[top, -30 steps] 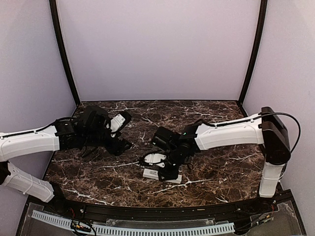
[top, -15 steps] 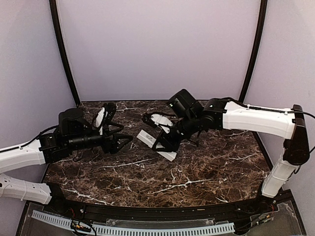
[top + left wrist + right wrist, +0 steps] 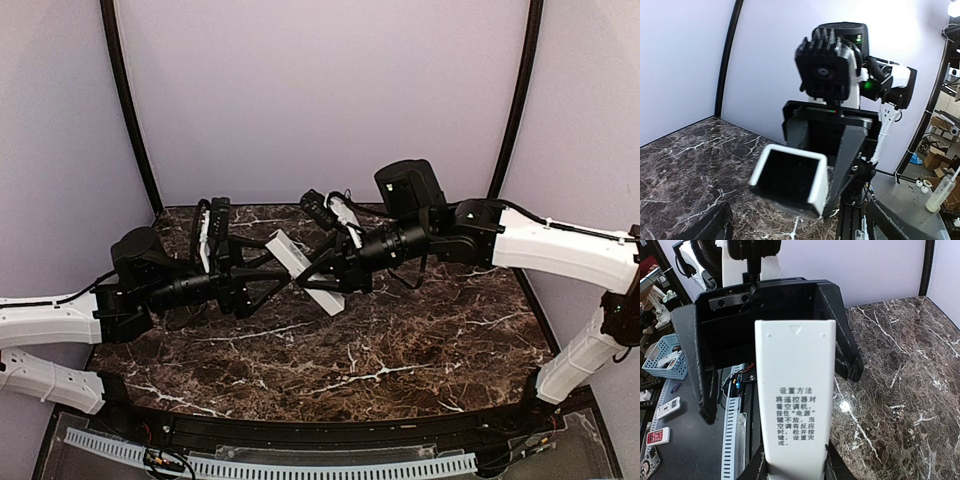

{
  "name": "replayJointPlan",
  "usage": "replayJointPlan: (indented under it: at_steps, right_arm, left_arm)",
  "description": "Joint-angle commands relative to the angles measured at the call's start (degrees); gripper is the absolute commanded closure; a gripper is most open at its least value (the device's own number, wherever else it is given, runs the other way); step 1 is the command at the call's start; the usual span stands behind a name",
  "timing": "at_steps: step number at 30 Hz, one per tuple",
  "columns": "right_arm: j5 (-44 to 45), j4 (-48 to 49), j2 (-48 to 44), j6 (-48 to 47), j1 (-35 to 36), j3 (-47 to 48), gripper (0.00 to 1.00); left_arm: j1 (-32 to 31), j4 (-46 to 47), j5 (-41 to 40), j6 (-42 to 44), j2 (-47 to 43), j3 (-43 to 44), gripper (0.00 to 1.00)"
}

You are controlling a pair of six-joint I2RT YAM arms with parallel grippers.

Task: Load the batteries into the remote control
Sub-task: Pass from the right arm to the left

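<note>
The remote control (image 3: 287, 252) is a long white bar held up in the air above the table, with my right gripper (image 3: 328, 276) shut on its near half. In the right wrist view the remote control (image 3: 795, 390) shows printed text and a small triangle mark, and my right gripper (image 3: 795, 472) clamps its sides. My left gripper (image 3: 270, 268) stands open, a finger on either side of the bar's far end without touching it. In the left wrist view the remote control's dark end (image 3: 790, 180) faces the camera, between the spread fingers of my left gripper (image 3: 795, 226). The batteries are out of view.
The dark marble table (image 3: 400, 350) lies below both raised arms. Black frame posts (image 3: 125, 100) rise at the back corners. Beyond the table's edge stand a blue basket (image 3: 665, 360) and a bottle (image 3: 940, 192).
My right arm lifted the remote off the table and carried it up and back towards the left arm. My left gripper rose, moved to the bar's end and opened wider.
</note>
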Motion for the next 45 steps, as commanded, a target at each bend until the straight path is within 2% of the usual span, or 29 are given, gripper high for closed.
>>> replayJointPlan:
  at_steps: [1,5,10,17,22,27,29,31,32,35,40,45]
  right_arm:
    - [-4.95,6.52,-1.24,1.84,-0.09,-1.05,0.86]
    - [-6.44,7.23,-1.25,1.65,-0.12,-1.27,0.86]
    - [-7.82,8.67,-2.09,1.63,-0.08,-2.23,0.86]
    - [-8.46,8.51,-2.15,1.81,-0.08,-2.39,0.86]
    - [-8.34,8.89,-2.30,1.86,-0.14,-2.83,0.85]
    - [-7.33,8.85,-2.22,2.00,-0.14,-3.26,0.79]
    - [-6.73,8.80,-2.22,1.99,-0.11,-3.62,0.72]
    - [-5.37,8.40,-2.27,2.02,-0.12,-3.83,0.57]
    - [-4.29,7.92,-2.33,1.99,-0.08,-3.86,0.44]
    - [-0.09,6.65,-2.91,2.02,-0.12,-4.66,0.25]
    - [12.59,9.15,-5.34,3.13,1.85,-7.57,0.13]
    - [36.07,16.60,-6.28,3.22,9.77,-13.30,0.11]
  left_arm:
    - [-1.51,5.74,0.81,-0.99,1.57,1.37,0.11]
    - [-2.12,7.56,0.91,-1.97,2.93,2.43,0.19]
    - [-2.23,8.17,0.57,-2.75,3.96,3.06,0.41]
    - [-2.46,9.77,2.68,-4.32,5.62,3.74,0.58]
    - [-2.62,9.45,3.91,-4.58,5.76,4.05,0.77]
    - [-2.65,7.59,3.53,-4.52,5.63,4.45,0.98]
    - [-2.66,6.04,2.72,-4.28,5.46,4.77,1.00]
    - [-2.68,3.15,1.84,-4.04,5.30,5.50,1.00]
    - [-2.69,2.34,0.93,-4.03,5.17,5.77,1.00]
    - [-2.65,-2.61,-1.89,-4.33,4.70,6.82,1.00]
    - [-2.68,-6.17,-8.24,-6.38,4.62,7.48,1.00]
    - [-2.65,-6.89,-12.08,-7.58,5.48,8.28,1.00]
